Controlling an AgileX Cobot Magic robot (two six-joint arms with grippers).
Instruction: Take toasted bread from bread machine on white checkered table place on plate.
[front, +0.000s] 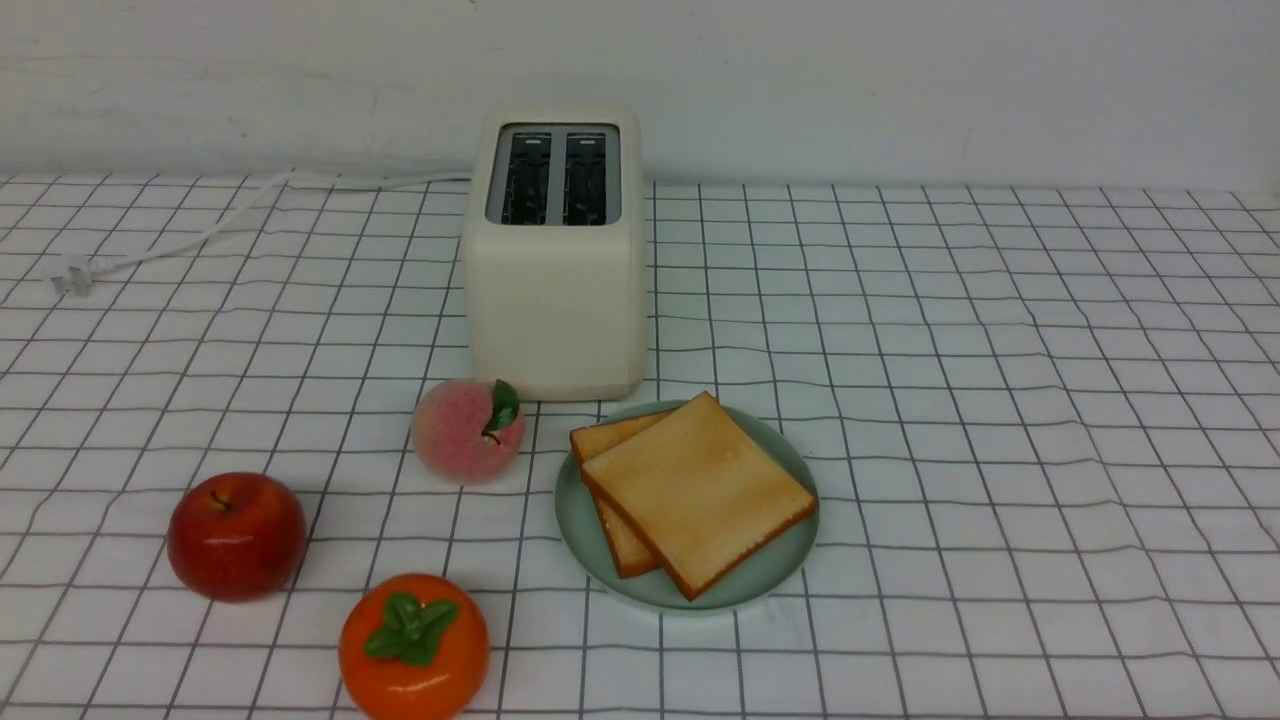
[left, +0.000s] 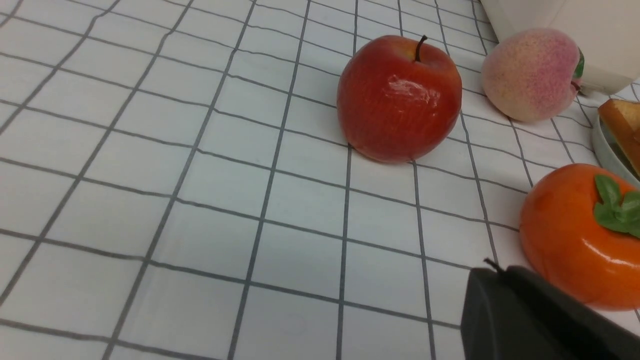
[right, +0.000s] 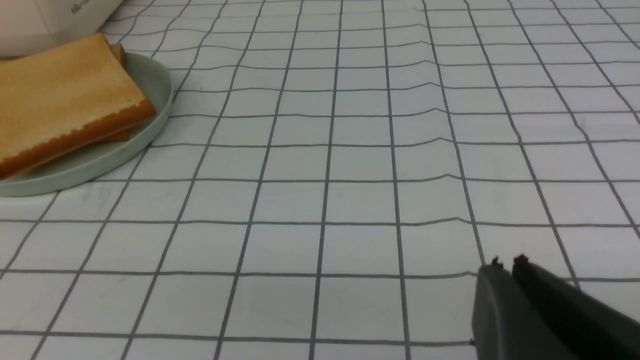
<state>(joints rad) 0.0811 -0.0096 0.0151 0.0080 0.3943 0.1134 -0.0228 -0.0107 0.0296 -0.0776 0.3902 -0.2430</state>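
Both jaws look pressed together and empty: left gripper by the orange persimmon, right gripper over bare cloth. Two golden toast slices lie stacked on the mint-green plate; the cream toaster's slots look empty, so nothing seems left to do.

Front view: the lower slice of toasted bread is largely covered by the upper slice, only two edges showing; the persimmon is clipped by the bottom edge.

Left wrist view: the left gripper is cut off at the frame corner; the plate, bread machine and persimmon run past the edge.

Right wrist view: the right gripper is likewise truncated, a thin gap between its tips. Lettering on the bread machine is too blurred to read.
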